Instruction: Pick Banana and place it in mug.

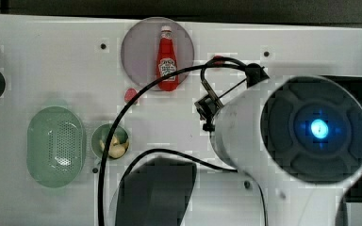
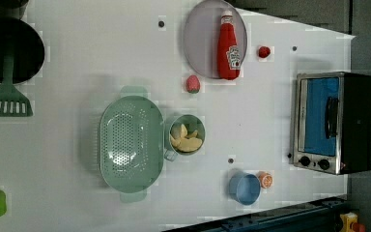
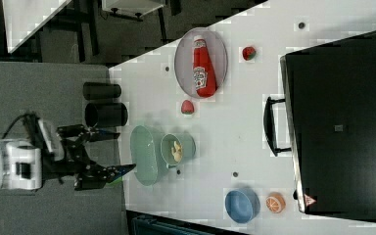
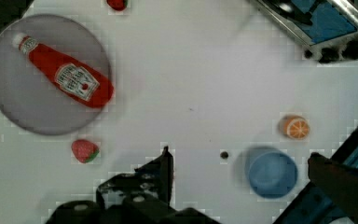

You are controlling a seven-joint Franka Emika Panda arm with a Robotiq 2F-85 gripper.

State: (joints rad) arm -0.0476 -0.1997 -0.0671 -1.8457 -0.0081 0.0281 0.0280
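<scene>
Robot lab; toy-kitchen table (image 2: 101, 58)

the small pale yellow banana (image 2: 187, 140) lies curled inside the teal-green mug (image 2: 197, 123), which stands upright on the white table, its side pressed against the perforated oval colander (image 2: 130, 142), small handle toward it.

Top view looks straight down, close above the arm (image 1: 292, 136). Left view looks down from higher over the white table (image 2: 77, 72). Right view sits farther off at an angle. Wrist view hovers nearest. All four share the ketchup bottle (image 1: 167, 59).
</scene>
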